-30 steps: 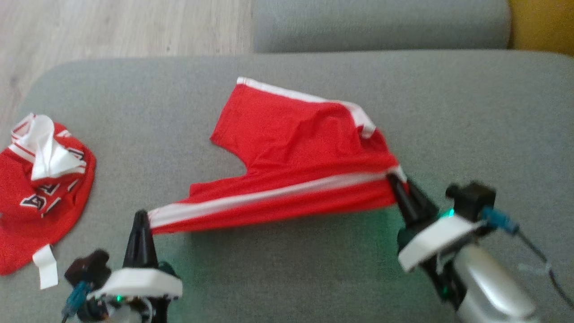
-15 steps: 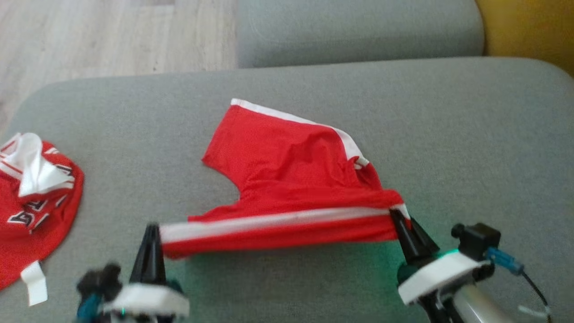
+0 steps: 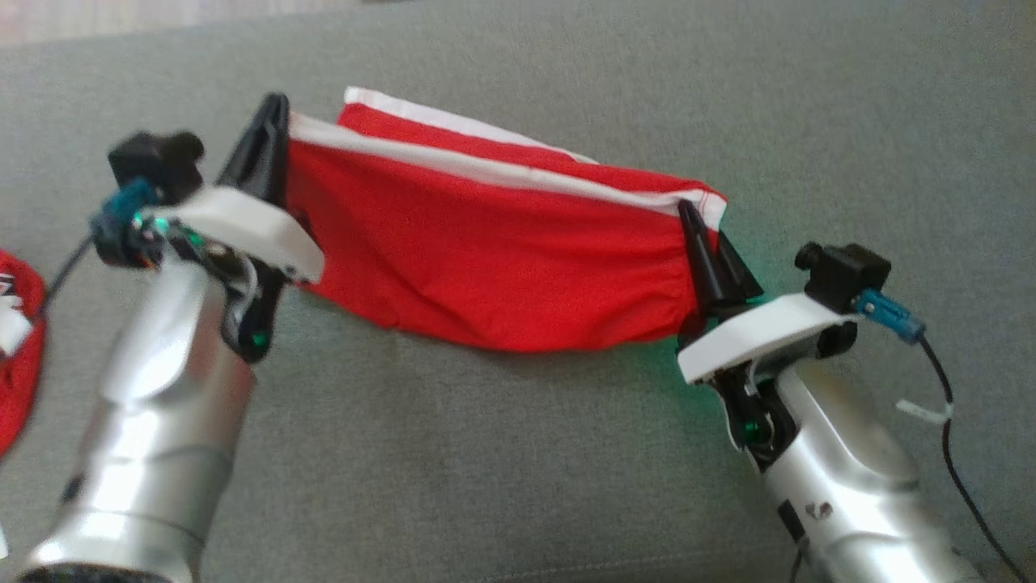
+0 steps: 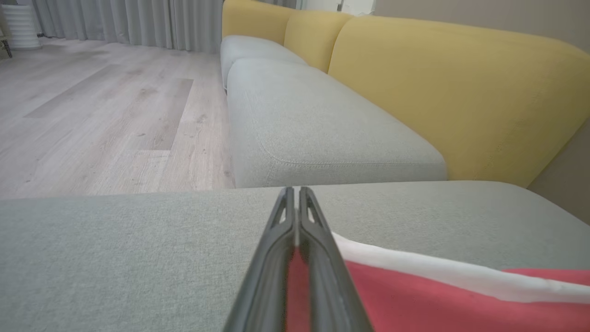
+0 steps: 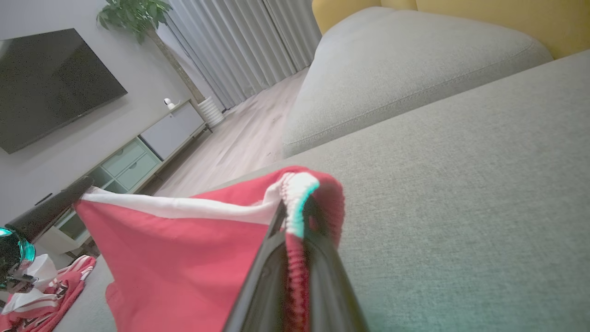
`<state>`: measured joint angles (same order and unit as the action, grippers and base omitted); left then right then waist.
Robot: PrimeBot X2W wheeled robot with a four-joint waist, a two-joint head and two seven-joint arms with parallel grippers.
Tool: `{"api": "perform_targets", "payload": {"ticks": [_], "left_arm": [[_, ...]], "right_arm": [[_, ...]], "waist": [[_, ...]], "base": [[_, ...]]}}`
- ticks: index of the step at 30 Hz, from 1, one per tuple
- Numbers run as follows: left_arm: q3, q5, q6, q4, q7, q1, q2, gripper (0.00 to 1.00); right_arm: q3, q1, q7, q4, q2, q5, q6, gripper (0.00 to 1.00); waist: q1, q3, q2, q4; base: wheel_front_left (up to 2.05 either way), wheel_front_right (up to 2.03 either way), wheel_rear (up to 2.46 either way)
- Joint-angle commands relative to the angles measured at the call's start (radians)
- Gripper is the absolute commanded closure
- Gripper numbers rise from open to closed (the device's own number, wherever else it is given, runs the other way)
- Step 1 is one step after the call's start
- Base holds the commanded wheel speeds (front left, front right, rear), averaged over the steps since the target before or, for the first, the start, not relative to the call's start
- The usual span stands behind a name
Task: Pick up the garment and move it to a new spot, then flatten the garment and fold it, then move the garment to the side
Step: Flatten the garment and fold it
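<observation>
The garment [image 3: 502,243] is a pair of red shorts with white stripes, folded over and stretched between my two grippers above the grey cushion [image 3: 518,453]. My left gripper [image 3: 275,109] is shut on its left end, with red cloth [image 4: 415,295] pinched between the fingers [image 4: 269,276] in the left wrist view. At the right end, my right gripper [image 3: 692,214] is shut on the white-trimmed corner [image 5: 297,193], and the shorts [image 5: 184,249] hang to the left in the right wrist view.
A second red and white garment [image 3: 16,348] lies at the cushion's left edge, also seen as the crumpled jersey [image 5: 41,295]. Beyond are another grey seat [image 4: 313,124], yellow backrests [image 4: 461,92] and wooden floor [image 4: 101,115].
The left gripper has carried its end of the near edge of the shorts up and away over the far part, folding them. The head camera has tilted down, so the scene has shifted.
</observation>
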<state>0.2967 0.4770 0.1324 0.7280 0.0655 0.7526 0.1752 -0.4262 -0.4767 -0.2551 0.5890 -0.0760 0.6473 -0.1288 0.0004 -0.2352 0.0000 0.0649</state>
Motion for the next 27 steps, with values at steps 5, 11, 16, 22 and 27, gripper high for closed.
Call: {"api": "perform_targets", "payload": {"ticks": [5, 11, 16, 22, 27], "left_arm": [[0.046, 0.029, -0.002, 0.056, 0.007, 0.142, 0.074, 1.0], [0.1, 0.045, -0.002, 0.155, 0.065, 0.236, 0.093, 1.0], [0.126, 0.061, -0.002, 0.23, 0.115, 0.293, 0.082, 1.0], [0.132, 0.076, -0.002, 0.301, 0.177, 0.307, 0.06, 0.0], [0.093, 0.074, -0.007, 0.289, 0.195, 0.271, 0.061, 0.0]], "right_arm": [[-0.022, -0.071, -0.007, -0.012, 0.025, 0.027, -0.002, 1.0], [-0.042, -0.095, -0.007, -0.044, 0.025, 0.082, -0.002, 1.0], [-0.027, -0.107, -0.007, -0.051, 0.026, 0.093, -0.002, 1.0], [-0.045, -0.105, -0.007, -0.046, 0.026, 0.083, -0.002, 0.0], [0.004, -0.08, -0.007, -0.021, 0.026, -0.014, -0.002, 0.0]], "waist": [[-0.0004, -0.076, 0.0, 0.041], [-0.0004, -0.111, 0.0, 0.061], [-0.0004, -0.128, 0.0, 0.069], [-0.0004, -0.133, 0.0, 0.075], [-0.0004, -0.112, 0.0, 0.069]], "base": [[0.0, 0.0, 0.0], [0.0, 0.0, 0.0], [0.0, 0.0, 0.0], [0.0, 0.0, 0.0], [0.0, 0.0, 0.0]]}}
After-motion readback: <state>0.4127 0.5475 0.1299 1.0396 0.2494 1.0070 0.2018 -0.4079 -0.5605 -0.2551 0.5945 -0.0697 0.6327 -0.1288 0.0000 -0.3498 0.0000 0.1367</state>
